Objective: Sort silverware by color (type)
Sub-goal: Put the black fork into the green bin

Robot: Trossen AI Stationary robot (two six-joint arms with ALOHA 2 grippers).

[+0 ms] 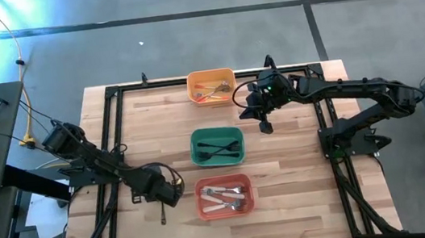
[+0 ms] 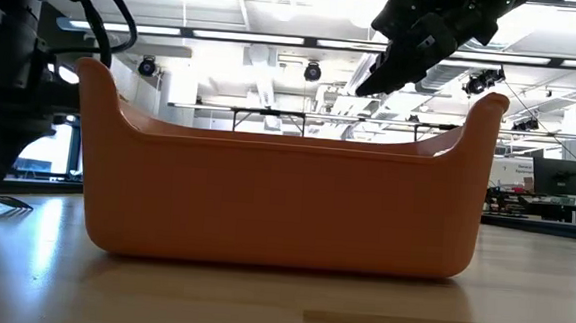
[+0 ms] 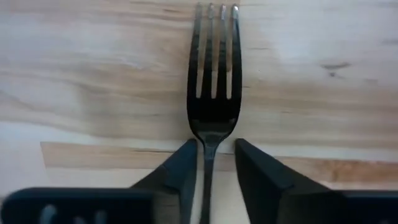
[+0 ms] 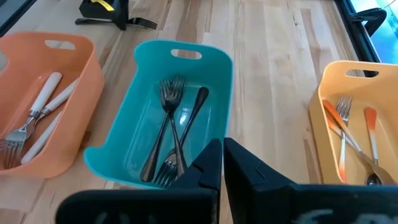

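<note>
Closest to the front edge of the table (image 1: 305, 213), the left gripper (image 1: 162, 201) is down over a lone black fork (image 3: 212, 99) lying flat on the wood; in the left wrist view its fingers (image 3: 180, 171) straddle the neck just below the tines with a sliver of gap on each side, so the jaws are open around the fork and not yet pinching it, presumably lined up there because the slim neck is the easiest place to pinch. Just beside it to the right sits the red bin (image 1: 224, 197), holding white-handled forks (image 4: 40, 102). Next out is the green bin (image 1: 217, 146), where the dark forks (image 4: 171, 118) lie crossed, which is likely where this last loose fork belongs. Farthest is the orange bin (image 1: 211, 86) with orange-handled forks (image 4: 339, 134). The right gripper (image 1: 266, 126) hangs in the air between the green and orange bins, its fingers pressed together and holding nothing, apparently waiting. The high view gives the row of bins and both arms, but the fork there is only a thin dark line; the left wrist view alone shows the straddle. The low view is mostly filled by one bin's wall, with what may be fork tines at its left edge.
</note>
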